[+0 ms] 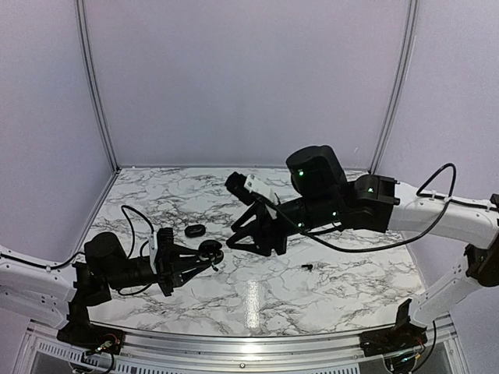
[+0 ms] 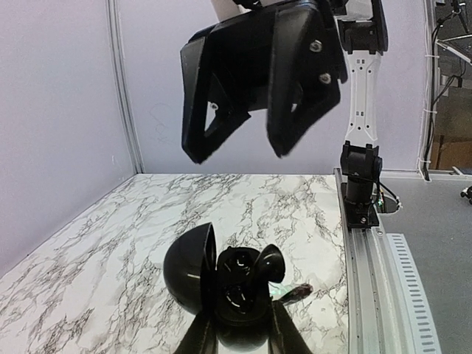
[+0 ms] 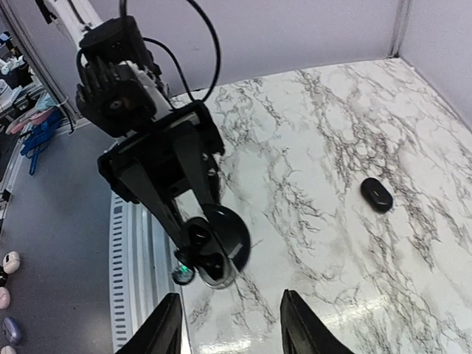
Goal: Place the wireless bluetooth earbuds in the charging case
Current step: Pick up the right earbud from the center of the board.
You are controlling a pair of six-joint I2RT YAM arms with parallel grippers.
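**Left arm holds open case; one bud loose on table**

Left side: the left gripper (image 1: 207,259) reaches over the marble table (image 1: 359,276). Its fingers (image 2: 198,341) are clamped on the base of the charging case (image 1: 210,251), one on each side. The case stands open, with its rounded lid (image 2: 186,269) swung up toward the left in the left wrist view. The hollow is glossy black. A green light glows at the case's lower edge in the right wrist view.

Centre: a closed black oval pod (image 1: 196,231) lies flat on the table just behind the held case, apart from it.

Right of centre: the right gripper (image 1: 251,243) hangs above the table just beyond the case, tilted down toward it. Its fingers (image 3: 167,330) are partly open and hold nothing.

Right: one of the earbuds (image 1: 306,266), a tiny dark piece, lies on the marble. It is well apart from the case and clear of both grippers. Another earbud sticks out of the held case at its lower edge.
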